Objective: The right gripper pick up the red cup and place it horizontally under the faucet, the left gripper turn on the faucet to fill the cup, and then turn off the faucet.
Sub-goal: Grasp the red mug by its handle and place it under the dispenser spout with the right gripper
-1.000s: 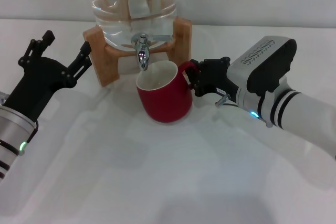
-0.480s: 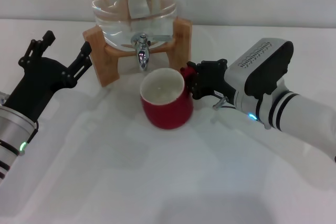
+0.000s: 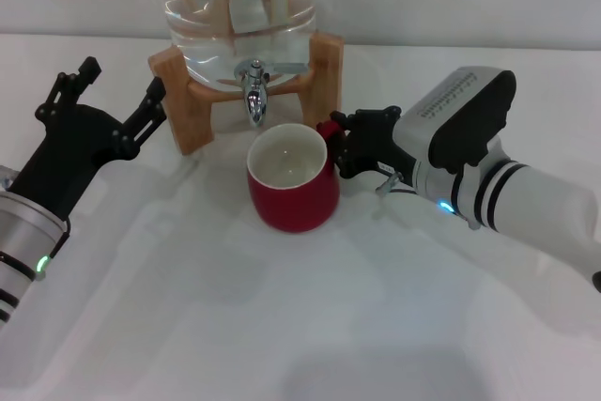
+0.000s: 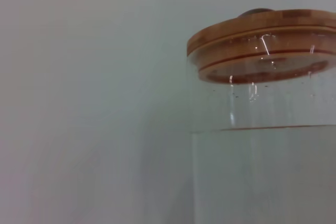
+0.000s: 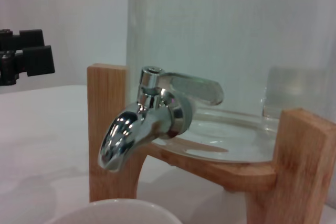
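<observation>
The red cup (image 3: 293,196) stands upright on the white table, its white inside showing, just in front of and below the spout of the chrome faucet (image 3: 254,91). My right gripper (image 3: 335,145) is at the cup's right side, shut on its small handle. My left gripper (image 3: 122,84) hovers open to the left of the wooden stand, apart from the faucet. The right wrist view shows the faucet (image 5: 152,111) close up, its lever lying level, with the cup's white rim (image 5: 113,211) beneath the spout. The left gripper's fingers (image 5: 26,59) show far off in that view.
The clear water jug (image 3: 235,2) rests on a wooden stand (image 3: 183,105) at the back of the table. In the left wrist view I see only the jug's wooden lid (image 4: 262,40) and its glass wall. A pale wall runs behind.
The cup was tilted under the spout; it now stands level, and my right gripper has shifted slightly left. The left arm has not moved.
</observation>
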Tool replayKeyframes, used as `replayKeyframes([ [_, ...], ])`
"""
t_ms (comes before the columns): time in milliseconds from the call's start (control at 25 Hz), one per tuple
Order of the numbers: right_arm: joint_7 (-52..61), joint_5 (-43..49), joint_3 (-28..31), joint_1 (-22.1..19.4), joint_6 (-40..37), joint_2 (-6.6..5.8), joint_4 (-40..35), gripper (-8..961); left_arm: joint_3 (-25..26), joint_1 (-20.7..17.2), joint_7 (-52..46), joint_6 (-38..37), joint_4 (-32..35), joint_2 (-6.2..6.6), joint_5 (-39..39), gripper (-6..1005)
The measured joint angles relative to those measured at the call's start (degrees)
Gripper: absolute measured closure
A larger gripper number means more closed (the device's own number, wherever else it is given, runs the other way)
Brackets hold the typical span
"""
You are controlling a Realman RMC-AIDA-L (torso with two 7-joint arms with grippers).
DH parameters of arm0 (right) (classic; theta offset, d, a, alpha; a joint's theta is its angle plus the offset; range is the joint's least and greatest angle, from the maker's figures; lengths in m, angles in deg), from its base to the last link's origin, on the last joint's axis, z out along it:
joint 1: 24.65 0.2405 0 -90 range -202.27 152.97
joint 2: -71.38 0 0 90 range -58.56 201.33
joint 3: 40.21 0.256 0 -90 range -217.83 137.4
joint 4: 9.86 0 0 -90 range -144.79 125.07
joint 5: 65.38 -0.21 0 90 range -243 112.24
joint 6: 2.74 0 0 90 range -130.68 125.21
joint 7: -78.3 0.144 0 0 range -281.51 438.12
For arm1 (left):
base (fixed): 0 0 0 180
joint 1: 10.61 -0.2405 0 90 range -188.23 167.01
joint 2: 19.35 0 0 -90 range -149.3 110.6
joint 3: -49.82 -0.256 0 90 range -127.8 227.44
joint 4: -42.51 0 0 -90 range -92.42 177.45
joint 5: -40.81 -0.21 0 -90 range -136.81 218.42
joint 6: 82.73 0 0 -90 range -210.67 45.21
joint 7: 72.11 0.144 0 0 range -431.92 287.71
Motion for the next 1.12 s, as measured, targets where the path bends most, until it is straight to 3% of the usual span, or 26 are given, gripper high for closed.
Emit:
replayKeyframes([
  [1120,0.5,-0.7,2.9,2.0,4.7,-0.01,1.0,764,-0.2,0.1,0.0,0.1,0.1,0.00,0.0,125],
])
